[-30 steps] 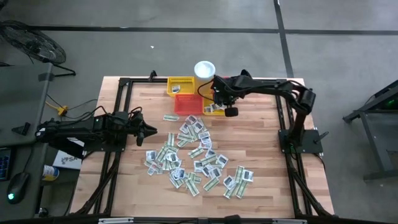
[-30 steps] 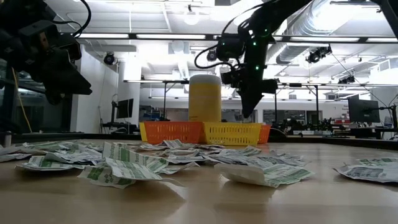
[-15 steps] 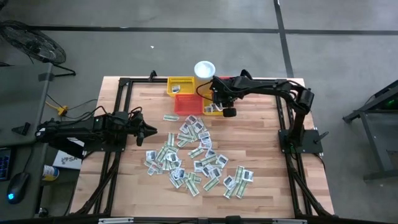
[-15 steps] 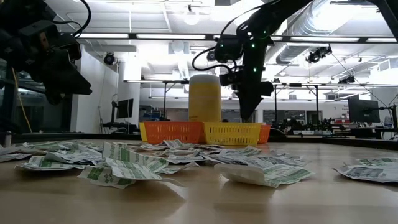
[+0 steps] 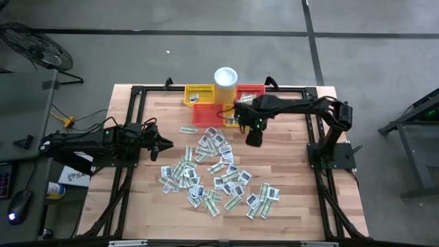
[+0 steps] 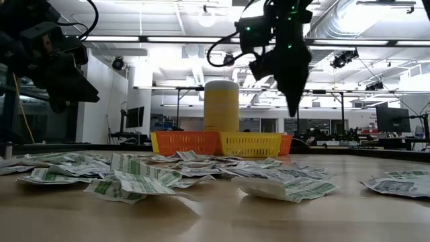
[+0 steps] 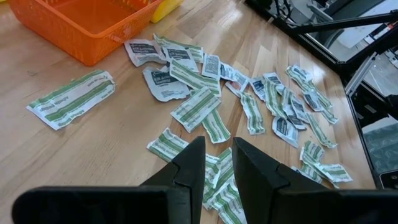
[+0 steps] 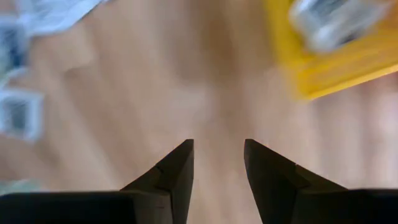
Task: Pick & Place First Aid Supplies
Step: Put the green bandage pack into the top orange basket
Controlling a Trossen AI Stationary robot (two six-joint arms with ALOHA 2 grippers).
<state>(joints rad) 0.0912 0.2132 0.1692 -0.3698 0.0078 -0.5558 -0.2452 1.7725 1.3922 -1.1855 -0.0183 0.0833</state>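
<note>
Now right end effector (image 5: 254, 140) open, empty, above table beside sachets (image 5: 216, 171); left parted, empty

A grey concrete floor (image 5: 206, 41) with dark seams surrounds the wooden desk (image 5: 288, 171); beyond it, long ceiling lights (image 6: 168, 39), exposed ducts (image 6: 363, 20) and distant monitors (image 6: 391, 118).

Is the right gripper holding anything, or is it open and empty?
Open and empty: the right gripper shows a bare gap between its fingers, with only wooden table beyond.
</note>
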